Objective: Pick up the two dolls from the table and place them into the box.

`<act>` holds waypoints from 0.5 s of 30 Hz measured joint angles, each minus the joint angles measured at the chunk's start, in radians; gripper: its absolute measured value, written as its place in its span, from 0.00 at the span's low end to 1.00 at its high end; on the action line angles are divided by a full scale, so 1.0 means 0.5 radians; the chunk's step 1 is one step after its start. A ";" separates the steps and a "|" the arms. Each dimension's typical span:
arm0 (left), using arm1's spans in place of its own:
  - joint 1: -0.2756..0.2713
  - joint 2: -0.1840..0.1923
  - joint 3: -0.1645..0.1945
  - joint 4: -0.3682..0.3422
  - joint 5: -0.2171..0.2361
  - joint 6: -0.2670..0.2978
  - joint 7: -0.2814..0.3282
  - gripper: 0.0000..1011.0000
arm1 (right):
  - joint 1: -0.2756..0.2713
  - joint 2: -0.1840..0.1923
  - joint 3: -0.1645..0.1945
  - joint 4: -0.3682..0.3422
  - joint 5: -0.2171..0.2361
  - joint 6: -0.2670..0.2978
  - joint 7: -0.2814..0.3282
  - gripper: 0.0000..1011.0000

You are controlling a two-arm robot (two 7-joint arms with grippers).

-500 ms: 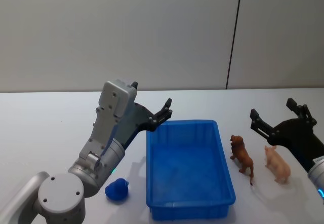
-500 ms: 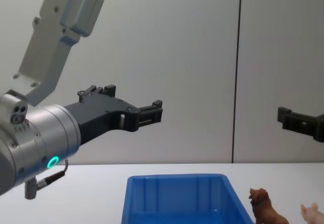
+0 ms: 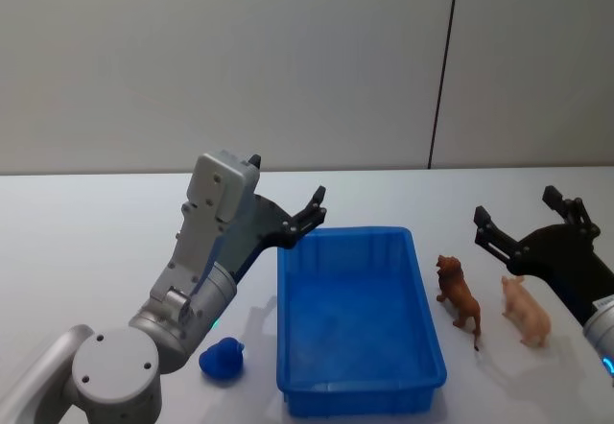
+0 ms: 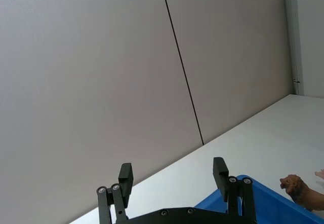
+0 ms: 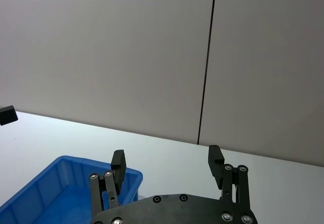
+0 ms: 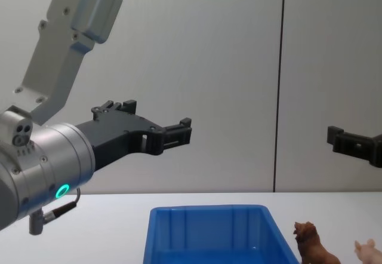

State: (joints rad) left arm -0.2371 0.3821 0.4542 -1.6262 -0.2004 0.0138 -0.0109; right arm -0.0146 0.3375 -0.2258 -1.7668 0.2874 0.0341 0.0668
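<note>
The white desk carries everything. On it lies the bright blue box, long side running away from the robot, with nothing inside. So no doll has been placed yet, and I judge the step in hand to be the reach toward the first one. The left pincer hangs above the box's far left corner, its jaws spread wide and holding nothing. The chest view shows it well above the rim. The right pincer is also spread wide and empty. It is raised over the desk to the right of the box, pointing forward rather than down. Both dolls stand upright on the desk below it and on the robot's side of its fingertips. The shaggy reddish-brown lion doll is just beside the box's right wall but apart from it. The pale pink pig doll is to the right of the lion, near it but with a clear gap between them. The right arm looks best placed for the next move. It would need to tip downward, come down over one doll with a jaw on each flank, close across the body, then lift and carry it left over the rim. A small blue toy lies on the desk to the left of the box, near its front corner.
</note>
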 joint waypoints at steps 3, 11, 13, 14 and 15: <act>0.000 0.000 0.000 0.000 0.000 0.000 0.000 0.99 | 0.000 0.000 0.000 0.000 0.000 0.000 0.000 0.99; 0.000 0.000 0.000 0.000 0.000 0.000 0.000 0.99 | 0.000 0.000 0.000 0.000 0.000 0.000 0.000 0.99; 0.000 0.000 0.000 0.000 0.000 0.000 0.000 0.99 | 0.000 0.000 0.000 0.000 0.000 0.000 0.000 0.99; 0.000 0.000 0.000 0.000 0.000 0.000 0.000 0.99 | 0.000 0.000 0.000 0.000 0.000 0.000 0.000 0.99; 0.000 0.000 0.000 0.000 0.000 0.000 0.000 0.99 | 0.000 0.000 0.000 0.000 0.000 0.000 0.000 0.99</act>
State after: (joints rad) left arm -0.2371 0.3821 0.4542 -1.6262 -0.2004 0.0138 -0.0109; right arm -0.0147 0.3375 -0.2258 -1.7668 0.2874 0.0341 0.0668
